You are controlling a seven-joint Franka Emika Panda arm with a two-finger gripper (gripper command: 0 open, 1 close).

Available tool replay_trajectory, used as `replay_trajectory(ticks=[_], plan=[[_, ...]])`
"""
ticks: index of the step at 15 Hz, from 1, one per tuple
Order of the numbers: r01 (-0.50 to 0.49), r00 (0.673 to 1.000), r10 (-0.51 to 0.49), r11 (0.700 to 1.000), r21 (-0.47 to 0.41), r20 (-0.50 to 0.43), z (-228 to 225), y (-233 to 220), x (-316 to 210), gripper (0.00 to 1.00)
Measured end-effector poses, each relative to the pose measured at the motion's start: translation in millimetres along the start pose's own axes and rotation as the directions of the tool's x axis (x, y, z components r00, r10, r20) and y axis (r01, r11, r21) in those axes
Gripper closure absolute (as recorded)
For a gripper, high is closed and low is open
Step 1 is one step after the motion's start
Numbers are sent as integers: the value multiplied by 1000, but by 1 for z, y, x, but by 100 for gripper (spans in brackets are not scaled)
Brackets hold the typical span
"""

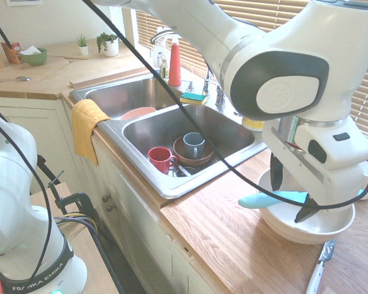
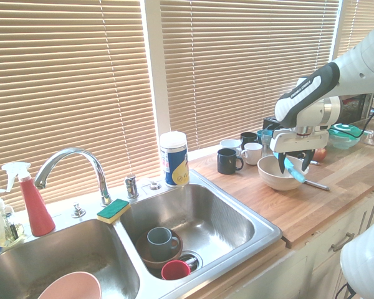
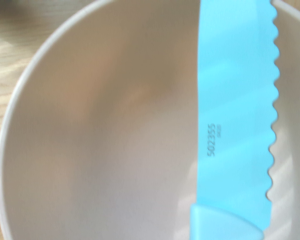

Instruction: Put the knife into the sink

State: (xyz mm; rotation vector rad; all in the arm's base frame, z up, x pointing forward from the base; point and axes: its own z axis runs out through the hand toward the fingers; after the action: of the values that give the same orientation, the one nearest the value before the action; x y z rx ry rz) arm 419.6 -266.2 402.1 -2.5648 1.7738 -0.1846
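- Nearest, on the wooden counter point(image 1: 248, 236), a metal utensil with a white handle point(image 1: 316, 278) lies just beside the bowl; it isn't the one wanted.
- The long turquoise plastic knife with a scalloped edge point(image 1: 260, 200) rests across the wide off-white bowl point(image 1: 288, 231), its handle jutting past the rim towards the counter's front edge.
- The pincer point(image 1: 289, 202) is down at the bowl with its fingers wide apart, one on either side of the knife; nothing is clamped.
- Handling, as I judge it: light and fairly stiff, perhaps a bit slick. It shouldn't be fragile, but it could pivot or slide off the rim if nudged. The bowl may shift too if pressed.
- Best hold: near where blade meets handle, close to the balance, squeezing the flat faces if they can be reached; the wavy edge gives a poorer seat. Close gently, then lift straight clear of the rim.
- Beyond the counter is the double stainless steel sink point(image 1: 135, 160). Its nearer basin holds a red mug point(image 1: 162, 159) and a blue-grey mug point(image 1: 194, 146) sitting in a brown bowl point(image 1: 202, 160), so a low release in a free part looks kindest.
- Farther on, the other basin holds a pink bowl point(image 1: 138, 113).
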Motion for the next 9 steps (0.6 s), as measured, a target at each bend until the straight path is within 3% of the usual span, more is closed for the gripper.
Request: replay_trajectory(ticks=[9], plan=[[32,999,-32,999,-10,15,5,-15,-8,100]])
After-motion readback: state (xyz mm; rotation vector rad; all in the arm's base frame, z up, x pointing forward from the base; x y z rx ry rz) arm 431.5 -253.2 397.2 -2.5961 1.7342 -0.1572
